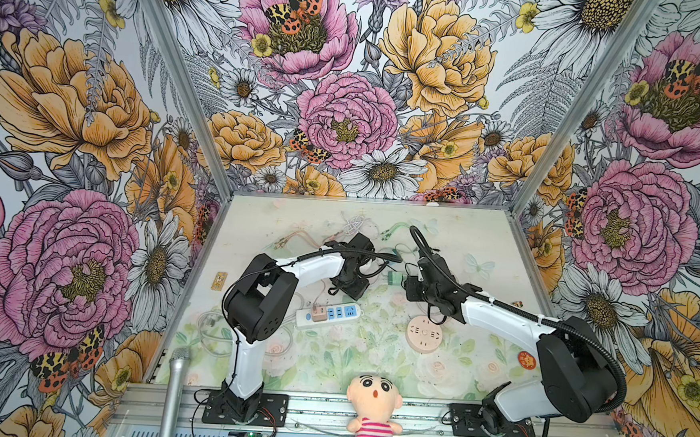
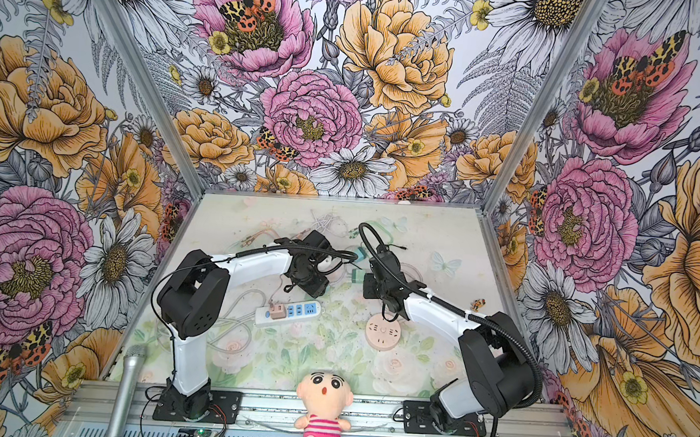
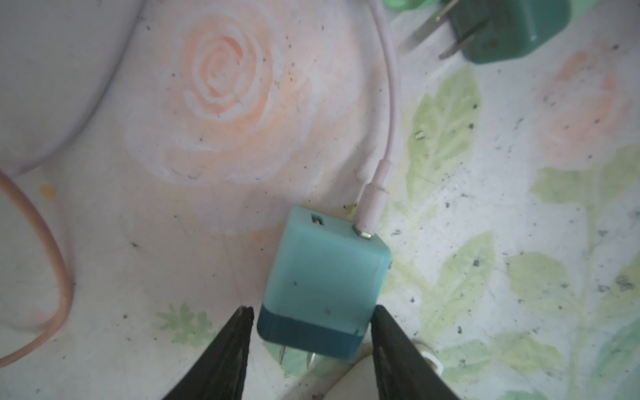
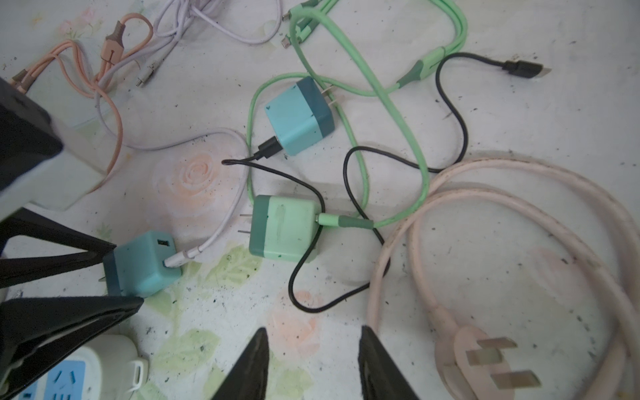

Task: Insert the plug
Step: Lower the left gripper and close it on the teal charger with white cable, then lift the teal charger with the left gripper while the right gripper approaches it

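Observation:
A teal cube plug (image 3: 322,277) with a dark blue base and two metal prongs sits between the fingers of my left gripper (image 3: 313,311), which is shut on its base. A pale lilac cable (image 3: 372,204) runs into its port. In the right wrist view the same plug (image 4: 145,263) shows held between the left arm's black fingers (image 4: 104,249), just above the end of the white power strip (image 4: 69,374). In both top views the strip (image 1: 328,314) (image 2: 288,310) lies mid-table with a pink adapter (image 1: 316,312) in it. My right gripper (image 4: 313,334) hangs open over the chargers and cables.
A green charger (image 4: 285,230) and a light blue charger (image 4: 299,116) lie among green, black and lilac cables. A pink three-pin plug (image 4: 485,363) with a thick coiled cord lies beside the right gripper. A round pink socket (image 1: 424,333), a doll (image 1: 374,412) and a microphone (image 1: 173,396) sit nearer the front.

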`<state>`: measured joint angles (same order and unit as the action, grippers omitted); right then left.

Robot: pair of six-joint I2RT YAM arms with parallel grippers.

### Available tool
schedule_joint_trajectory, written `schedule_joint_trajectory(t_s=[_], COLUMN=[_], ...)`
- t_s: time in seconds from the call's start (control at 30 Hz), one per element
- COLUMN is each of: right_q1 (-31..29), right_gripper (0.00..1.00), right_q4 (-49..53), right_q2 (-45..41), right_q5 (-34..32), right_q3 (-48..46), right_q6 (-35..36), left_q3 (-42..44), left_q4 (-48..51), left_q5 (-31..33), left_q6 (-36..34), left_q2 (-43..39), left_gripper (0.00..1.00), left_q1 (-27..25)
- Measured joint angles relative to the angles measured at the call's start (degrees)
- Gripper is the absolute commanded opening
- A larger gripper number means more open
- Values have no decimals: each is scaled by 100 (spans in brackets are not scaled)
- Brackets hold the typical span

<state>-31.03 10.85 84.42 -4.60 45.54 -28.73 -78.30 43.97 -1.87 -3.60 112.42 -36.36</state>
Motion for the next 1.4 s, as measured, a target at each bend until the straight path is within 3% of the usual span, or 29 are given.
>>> schedule_joint_trajectory(t_s=[0.07, 0.2, 0.5, 1.07, 1.4], right_q1=[13, 109, 225, 225, 225], right_gripper=[46, 47, 47, 46, 46], right_q4=[0, 0, 0, 0, 0], right_q2=[0, 0, -184, -341, -343], right_q5=[42, 190, 369, 439, 481], right_q3=[-28, -37, -164, -282, -319], right_q6=[-20, -44, -133, -216, -256], left_q3=[0, 0, 0, 0, -7], left_q4=[0, 4, -11, -68, -111], left_q5=[-2, -4, 136, 278, 271], left_q6=[-9, 2, -35, -262, -428], left_q2=[66, 96, 133, 151, 149], left_gripper=[46, 45, 54, 54, 36], left_q1=[0, -2, -94, -131, -140])
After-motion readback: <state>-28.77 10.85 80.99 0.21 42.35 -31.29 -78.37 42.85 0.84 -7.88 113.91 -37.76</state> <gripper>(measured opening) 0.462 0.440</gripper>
